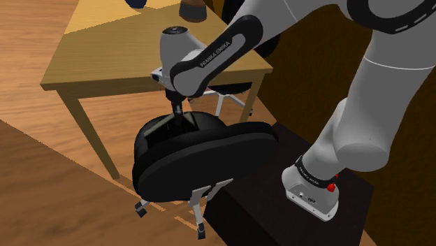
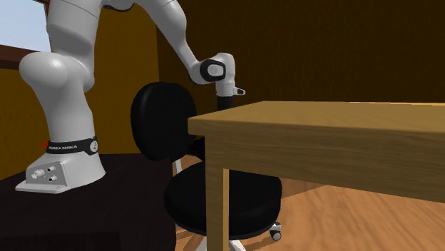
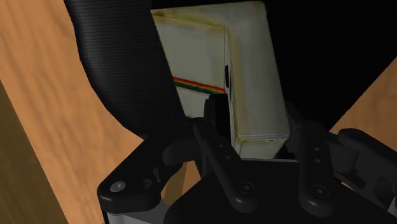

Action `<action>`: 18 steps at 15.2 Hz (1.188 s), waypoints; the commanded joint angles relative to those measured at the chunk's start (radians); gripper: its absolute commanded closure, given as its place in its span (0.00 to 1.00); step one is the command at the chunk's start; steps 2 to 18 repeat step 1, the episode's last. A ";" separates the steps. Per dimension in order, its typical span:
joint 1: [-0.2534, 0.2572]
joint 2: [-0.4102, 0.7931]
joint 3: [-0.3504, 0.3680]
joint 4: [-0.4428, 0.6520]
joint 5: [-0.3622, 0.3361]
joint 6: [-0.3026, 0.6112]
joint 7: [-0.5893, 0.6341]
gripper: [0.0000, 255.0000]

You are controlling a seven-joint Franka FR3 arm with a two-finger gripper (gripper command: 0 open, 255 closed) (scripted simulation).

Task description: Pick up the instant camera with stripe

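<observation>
In the wrist view, the instant camera (image 3: 245, 76) is seen between the two black fingers (image 3: 215, 124) of the pincer (image 3: 253, 122). The fingers are set against its two sides, so the camera is clasped, and the pincer is opened only as wide as the camera body. The body is cream-white with worn edges, and a thin rainbow stripe is drawn across its face. Behind the camera, parts of a black office chair (image 3: 121, 63) and of the wooden floor (image 3: 38, 95) are seen. In the shoulder view, the pincer (image 1: 182, 115) is pointed down above the chair (image 1: 202, 157), just beside the near edge of the wooden surface (image 1: 105, 56); the camera itself cannot be made out there. In the second exterior view, the pincer (image 2: 227, 102) is found at the corner of the surface (image 2: 321, 121), close to the round back of the chair (image 2: 164, 114), and the arm's base is fixed on the dark stand (image 2: 107, 207).
</observation>
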 commanded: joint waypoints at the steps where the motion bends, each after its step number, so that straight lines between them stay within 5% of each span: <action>1: -0.001 -0.010 0.001 0.002 0.002 -0.007 -0.002 1.00; 18: -0.001 -0.010 0.001 0.002 0.002 -0.007 -0.002 1.00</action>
